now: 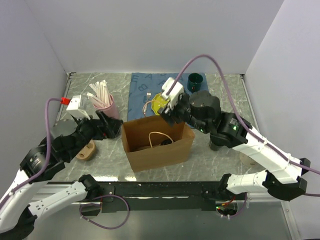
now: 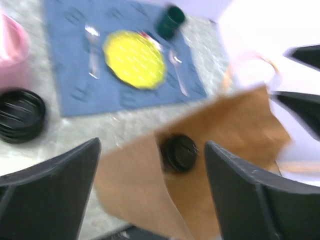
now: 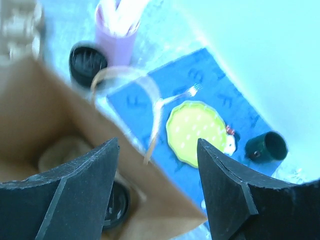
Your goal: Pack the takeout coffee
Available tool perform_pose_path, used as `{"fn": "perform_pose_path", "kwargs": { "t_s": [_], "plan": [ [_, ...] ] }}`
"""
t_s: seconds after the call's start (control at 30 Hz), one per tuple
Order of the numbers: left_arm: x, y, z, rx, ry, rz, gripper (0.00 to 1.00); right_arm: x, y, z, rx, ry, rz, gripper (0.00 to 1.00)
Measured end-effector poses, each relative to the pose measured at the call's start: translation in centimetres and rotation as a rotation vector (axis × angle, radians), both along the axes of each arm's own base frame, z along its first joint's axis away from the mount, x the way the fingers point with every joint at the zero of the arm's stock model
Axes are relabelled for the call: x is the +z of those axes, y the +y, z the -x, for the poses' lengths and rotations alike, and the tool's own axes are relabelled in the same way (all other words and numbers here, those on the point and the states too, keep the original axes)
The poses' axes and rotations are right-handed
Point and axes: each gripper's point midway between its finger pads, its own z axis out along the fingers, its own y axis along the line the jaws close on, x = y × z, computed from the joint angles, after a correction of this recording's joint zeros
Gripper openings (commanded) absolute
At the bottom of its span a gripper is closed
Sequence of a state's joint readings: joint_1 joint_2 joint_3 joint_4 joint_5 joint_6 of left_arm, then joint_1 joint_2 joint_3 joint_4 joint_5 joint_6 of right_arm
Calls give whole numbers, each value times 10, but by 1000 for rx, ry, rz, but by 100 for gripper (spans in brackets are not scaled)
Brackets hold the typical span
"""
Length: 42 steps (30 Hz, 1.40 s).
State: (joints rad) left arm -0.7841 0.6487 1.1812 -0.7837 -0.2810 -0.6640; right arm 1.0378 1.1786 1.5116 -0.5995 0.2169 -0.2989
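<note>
Inside the bag (image 1: pixel 157 152), the coffee (image 2: pixel 180 152) is seen; the left end effector (image 2: pixel 150 150) and right end effector (image 3: pixel 157 145) are spread open, empty.

L gripper (image 2: pixel 150 150) & R gripper (image 3: pixel 157 145): jaws wide apart; both arms inward.

A robotics lab test cell is indicated by plain white walls (image 1: pixel 150 30) closed around a small marble-patterned table (image 1: pixel 107 160) — with a left arm (image 1: pixel 45 165) and a right arm (image 1: pixel 260 147) bolted to a metal rail (image 1: pixel 160 191) at its near edge, purple cables (image 1: pixel 202 56) looped overhead, and tableware staged on a blue placemat (image 1: pixel 140 87).
</note>
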Motion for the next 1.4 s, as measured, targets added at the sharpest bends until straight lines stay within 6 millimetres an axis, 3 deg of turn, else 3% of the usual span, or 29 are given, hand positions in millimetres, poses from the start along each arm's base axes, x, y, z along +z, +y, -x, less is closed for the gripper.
{"fn": "perform_pose_path", "kwargs": {
  "t_s": [0.07,0.13,0.23,0.3,0.4,0.5,0.7,0.77,0.83,1.03,1.27,1.4],
  "plan": [
    [4,6,-14,63,-25,-49,99,20,2,-5,-32,-4,-55,74],
    [12,13,-30,138,-56,-108,99,39,1,-3,-46,5,-121,84],
    [26,22,-57,253,-116,-199,99,62,-2,6,-42,37,-229,97],
    [33,29,-78,345,-147,-257,98,69,-7,19,-26,87,-295,100],
    [29,51,-114,503,-118,-307,93,71,-14,38,9,166,-348,100],
    [10,84,-152,651,-39,-342,93,66,-25,57,31,239,-401,100],
    [-35,128,-201,771,141,-308,77,29,-61,95,82,307,-449,100],
    [-45,138,-209,797,182,-260,68,20,-73,103,88,307,-455,100],
    [-51,140,-215,810,199,-207,56,27,-86,108,85,287,-487,100],
    [-71,128,-224,831,261,-65,43,29,-93,103,62,239,-477,100],
    [-112,129,-233,906,382,-43,48,18,-82,90,41,219,-398,100],
    [-124,134,-233,956,411,-47,50,16,-81,88,38,213,-384,100]
  ]
}}
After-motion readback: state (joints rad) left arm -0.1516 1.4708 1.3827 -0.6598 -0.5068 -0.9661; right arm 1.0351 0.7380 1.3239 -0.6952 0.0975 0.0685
